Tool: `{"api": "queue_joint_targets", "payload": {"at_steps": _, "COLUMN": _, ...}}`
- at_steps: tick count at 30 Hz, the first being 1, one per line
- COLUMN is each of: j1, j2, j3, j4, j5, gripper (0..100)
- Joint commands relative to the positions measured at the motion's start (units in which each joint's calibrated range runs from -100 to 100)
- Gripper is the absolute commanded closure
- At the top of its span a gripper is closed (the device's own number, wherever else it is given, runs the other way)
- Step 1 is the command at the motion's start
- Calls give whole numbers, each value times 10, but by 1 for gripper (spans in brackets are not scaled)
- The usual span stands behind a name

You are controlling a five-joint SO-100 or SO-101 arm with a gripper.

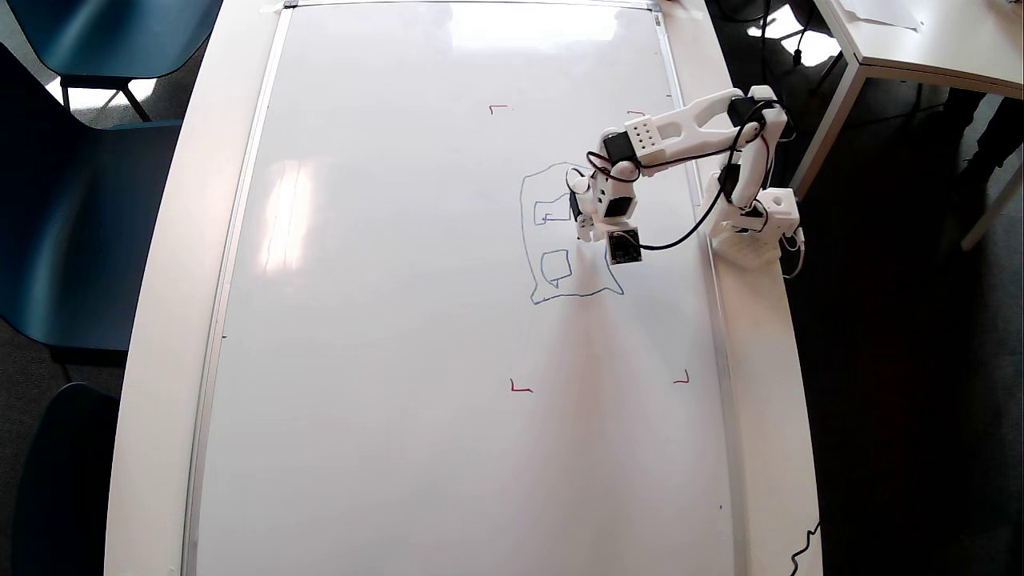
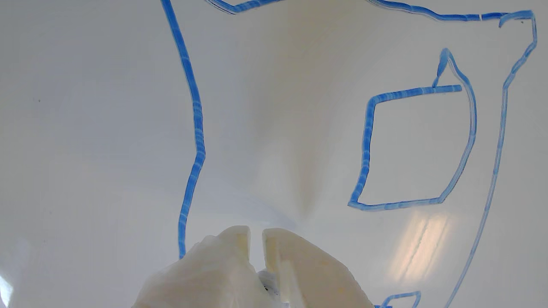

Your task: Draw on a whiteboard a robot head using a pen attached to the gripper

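Observation:
The whiteboard (image 1: 400, 320) fills most of the overhead view. The robot head (image 1: 526, 240) is a wobbly blue outline with small squares inside, right of the board's middle. My gripper (image 1: 588, 234) hangs over the drawing's right part, pointing at the board. In the wrist view the gripper (image 2: 256, 239) comes in from the bottom edge, its two white fingers almost together. No pen is held between them. One closed blue square (image 2: 367, 141) lies to the right, and a long outline stroke (image 2: 198, 128) runs just left of the fingers.
The arm's white base (image 1: 752, 240) stands on the table rim right of the board. Red corner marks (image 1: 520, 388) (image 1: 682, 378) (image 1: 498, 108) frame the drawing area. Blue chairs (image 1: 80, 200) stand at the left and another table (image 1: 920, 40) at the top right.

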Motion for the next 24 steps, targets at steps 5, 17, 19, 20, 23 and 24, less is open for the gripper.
{"api": "queue_joint_targets", "payload": {"at_steps": 5, "j1": 2, "j2": -2, "j3": -13, "j4": -4, "j5": 0, "gripper": 98}}
{"api": "queue_joint_targets", "payload": {"at_steps": 17, "j1": 30, "j2": 34, "j3": -18, "j4": -4, "j5": 3, "gripper": 98}}
{"api": "queue_joint_targets", "payload": {"at_steps": 19, "j1": 41, "j2": 34, "j3": -17, "j4": -4, "j5": 3, "gripper": 98}}
{"api": "queue_joint_targets", "payload": {"at_steps": 20, "j1": 49, "j2": 34, "j3": -17, "j4": -4, "j5": 3, "gripper": 98}}
{"api": "queue_joint_targets", "payload": {"at_steps": 23, "j1": 66, "j2": 34, "j3": -17, "j4": -2, "j5": 5, "gripper": 98}}
{"api": "queue_joint_targets", "payload": {"at_steps": 24, "j1": 67, "j2": 34, "j3": -17, "j4": 0, "j5": 5, "gripper": 98}}
